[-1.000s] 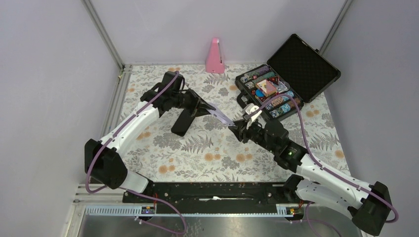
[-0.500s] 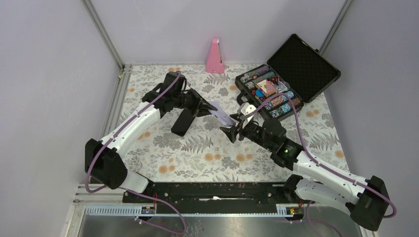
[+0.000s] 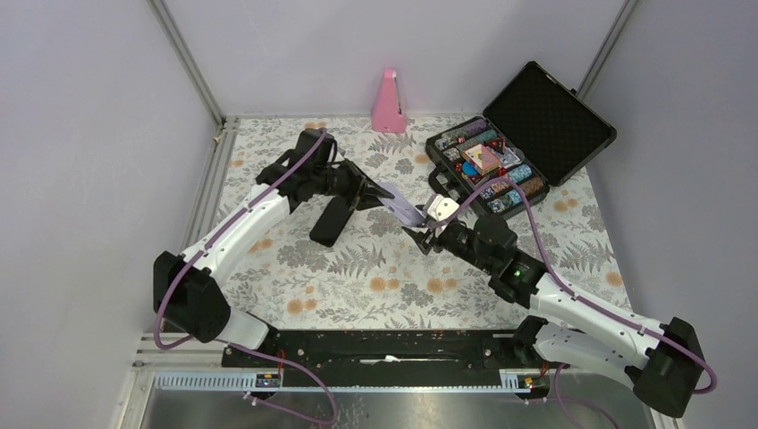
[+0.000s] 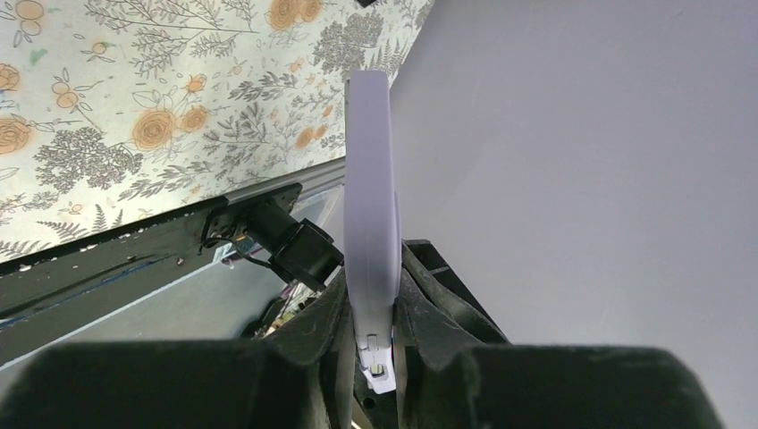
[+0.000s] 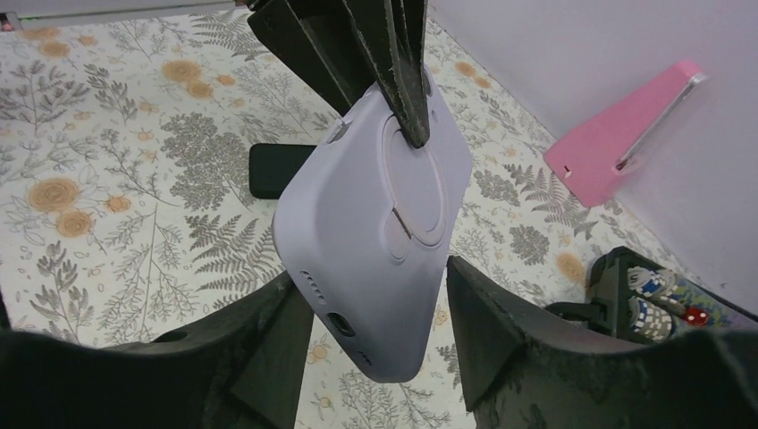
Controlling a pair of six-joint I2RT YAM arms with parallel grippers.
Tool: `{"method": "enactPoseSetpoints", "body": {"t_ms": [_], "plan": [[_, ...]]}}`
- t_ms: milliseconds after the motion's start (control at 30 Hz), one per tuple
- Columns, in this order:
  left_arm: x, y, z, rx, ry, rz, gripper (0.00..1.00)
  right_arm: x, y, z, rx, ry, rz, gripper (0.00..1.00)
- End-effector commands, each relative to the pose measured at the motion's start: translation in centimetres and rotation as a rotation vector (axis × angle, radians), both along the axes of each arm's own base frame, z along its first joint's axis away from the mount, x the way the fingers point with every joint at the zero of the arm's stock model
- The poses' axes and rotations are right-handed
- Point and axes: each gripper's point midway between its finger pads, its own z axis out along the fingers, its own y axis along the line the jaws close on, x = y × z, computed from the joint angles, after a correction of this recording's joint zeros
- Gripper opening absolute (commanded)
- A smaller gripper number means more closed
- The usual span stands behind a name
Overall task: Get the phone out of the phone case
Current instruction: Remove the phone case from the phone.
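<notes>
My left gripper (image 3: 374,194) is shut on a lavender phone case (image 3: 404,211) and holds it above the table, tilted toward the right arm. In the left wrist view the case (image 4: 371,161) stands edge-on, pinched between my left gripper's (image 4: 374,268) fingers. My right gripper (image 3: 425,234) is open, its jaws on either side of the case's lower end (image 5: 375,206), with a gap on the right side. The case's back with a round ring faces the right wrist camera. A black flat slab like a phone (image 3: 331,222) lies on the table under the left arm, also visible in the right wrist view (image 5: 273,170).
An open black box (image 3: 487,170) of colourful small items stands at the back right, its lid (image 3: 550,112) raised. A pink wedge-shaped stand (image 3: 388,103) sits at the back wall. The table has a floral cloth (image 3: 357,277); grey walls close in on both sides.
My right gripper opened and barely moved; its jaws now straddle the case's lower end. My left gripper kept the case nearly still.
</notes>
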Motion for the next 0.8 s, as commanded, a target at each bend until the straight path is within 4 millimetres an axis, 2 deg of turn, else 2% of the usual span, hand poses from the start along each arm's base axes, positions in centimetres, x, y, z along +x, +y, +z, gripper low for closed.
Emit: {"method": "enactPoseSetpoints", "body": {"t_ms": [0, 100, 267, 367, 400, 433, 467, 500, 633, 667, 700, 767], "plan": [[-0.5, -0.6, 6.1, -0.139, -0.086, -0.017, 0.00, 0.6, -0.2, 1.6, -0.020, -0.116, -0.011, 0.64], [-0.6, -0.6, 6.5, -0.152, -0.084, -0.019, 0.00, 1.1, -0.5, 1.5, -0.049, -0.150, -0.030, 0.62], [-0.9, -0.6, 7.0, -0.163, -0.084, -0.018, 0.00, 2.3, -1.4, 1.5, -0.086, -0.208, -0.101, 0.42], [-1.0, -0.5, 7.5, -0.168, -0.097, -0.016, 0.00, 2.5, -1.6, 1.4, -0.107, -0.221, -0.107, 0.26], [-1.0, -0.4, 7.6, -0.168, -0.104, -0.016, 0.00, 2.4, -1.5, 1.6, -0.100, -0.218, -0.101, 0.15], [-1.0, -0.4, 7.8, -0.169, -0.114, -0.018, 0.05, 2.2, -1.3, 1.9, -0.091, -0.211, -0.092, 0.07], [-1.0, -0.4, 7.9, -0.169, -0.125, -0.021, 0.25, 2.0, -1.2, 2.3, -0.069, -0.201, -0.085, 0.02], [-1.0, -0.3, 8.1, -0.168, -0.140, -0.022, 0.45, 1.7, -1.1, 3.1, -0.037, -0.193, -0.079, 0.00], [-0.8, 0.2, 9.6, -0.144, -0.285, -0.024, 0.87, 0.4, -1.0, 6.0, 0.123, -0.084, -0.066, 0.00], [-0.7, 0.4, 10.2, -0.146, -0.339, -0.028, 0.95, 0.1, -1.0, 6.7, 0.162, -0.053, -0.066, 0.00], [-0.6, 0.5, 10.9, -0.149, -0.401, -0.036, 0.98, -0.2, -1.1, 7.3, 0.195, -0.016, -0.068, 0.00], [-0.5, 1.1, 11.9, -0.132, -0.523, -0.036, 0.99, -0.7, -1.2, 8.5, 0.262, 0.060, -0.074, 0.00]]}}
